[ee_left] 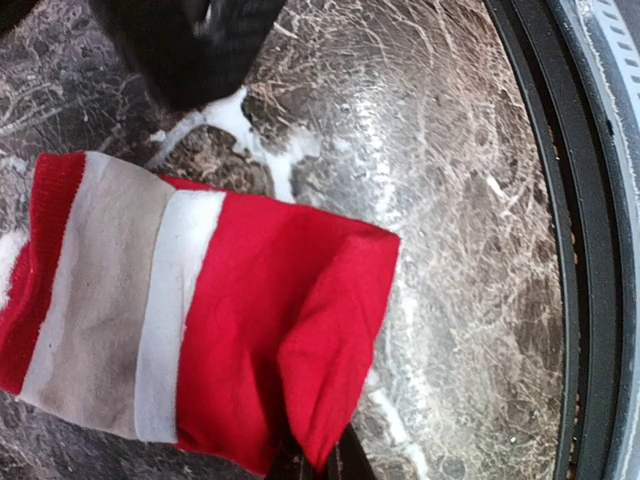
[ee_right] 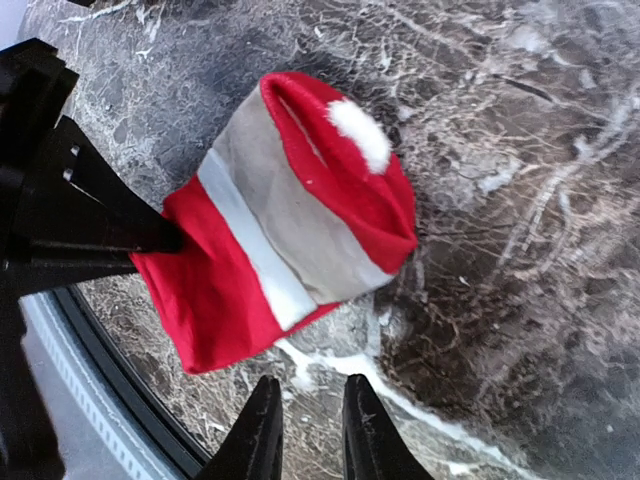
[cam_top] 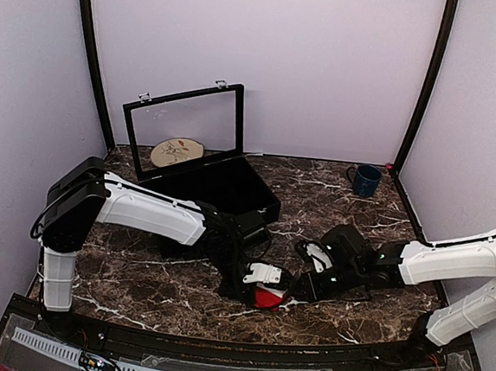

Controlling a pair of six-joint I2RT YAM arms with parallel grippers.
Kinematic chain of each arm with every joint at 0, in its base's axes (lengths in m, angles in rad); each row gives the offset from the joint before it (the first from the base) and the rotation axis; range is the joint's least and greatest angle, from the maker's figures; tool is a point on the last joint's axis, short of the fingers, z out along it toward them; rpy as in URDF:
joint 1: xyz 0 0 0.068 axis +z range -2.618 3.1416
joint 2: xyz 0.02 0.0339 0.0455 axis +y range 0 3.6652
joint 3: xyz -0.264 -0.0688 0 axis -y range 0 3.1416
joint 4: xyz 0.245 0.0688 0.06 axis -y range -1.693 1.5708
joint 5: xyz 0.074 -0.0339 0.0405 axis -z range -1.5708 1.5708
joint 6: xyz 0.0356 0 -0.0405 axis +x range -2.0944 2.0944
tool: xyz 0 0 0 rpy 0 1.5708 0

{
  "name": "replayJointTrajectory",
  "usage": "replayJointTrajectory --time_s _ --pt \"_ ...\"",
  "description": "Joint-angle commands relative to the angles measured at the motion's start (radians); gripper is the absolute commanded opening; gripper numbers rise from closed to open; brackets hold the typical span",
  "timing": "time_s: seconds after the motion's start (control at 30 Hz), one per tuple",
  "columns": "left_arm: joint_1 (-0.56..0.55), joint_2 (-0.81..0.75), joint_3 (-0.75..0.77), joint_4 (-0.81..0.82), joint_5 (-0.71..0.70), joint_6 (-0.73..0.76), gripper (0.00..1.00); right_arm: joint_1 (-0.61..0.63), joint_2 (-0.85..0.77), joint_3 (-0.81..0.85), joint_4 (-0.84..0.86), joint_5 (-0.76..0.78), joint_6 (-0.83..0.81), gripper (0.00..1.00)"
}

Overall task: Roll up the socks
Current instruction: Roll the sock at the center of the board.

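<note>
Broadly, a dark marble-patterned tabletop with white veins fills the enclosure between pale walls. Across it reach the left arm and the right arm, white-shelled with black joints, meeting near the front middle. Behind the left arm sits a black case, its clear-panelled lid standing upright. A round wooden disc with a drawn figure shows behind the lid, against the back wall. A blue mug stands well apart in the far right corner.

The red sock lies folded into a loose bundle on the tabletop near the front edge, between the two wrists. It shows a grey band, a white band and a white pompom at one end. The left pincer is pressed together on the plain red end of the sock. The right pincer hovers just beside the bundle, its jaws slightly parted and holding nothing.
</note>
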Motion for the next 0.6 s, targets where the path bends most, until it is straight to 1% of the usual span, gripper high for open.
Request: replayJointTrajectory --time_s 0.0,0.13,0.37,0.57 --pt "0.018 0.017 0.050 -0.133 0.079 -0.005 0.00 0.075 -0.074 -0.019 0.017 0.215 0.045 0.21" --pt "0.033 0.022 0.073 -0.158 0.123 -0.009 0.00 0.171 -0.077 -0.007 0.006 0.329 0.025 0.21" --pt "0.045 0.063 0.115 -0.195 0.191 -0.016 0.00 0.364 -0.021 0.030 0.002 0.538 -0.021 0.21" --pt "0.062 0.074 0.122 -0.206 0.241 -0.021 0.00 0.480 0.028 0.070 0.004 0.680 -0.069 0.26"
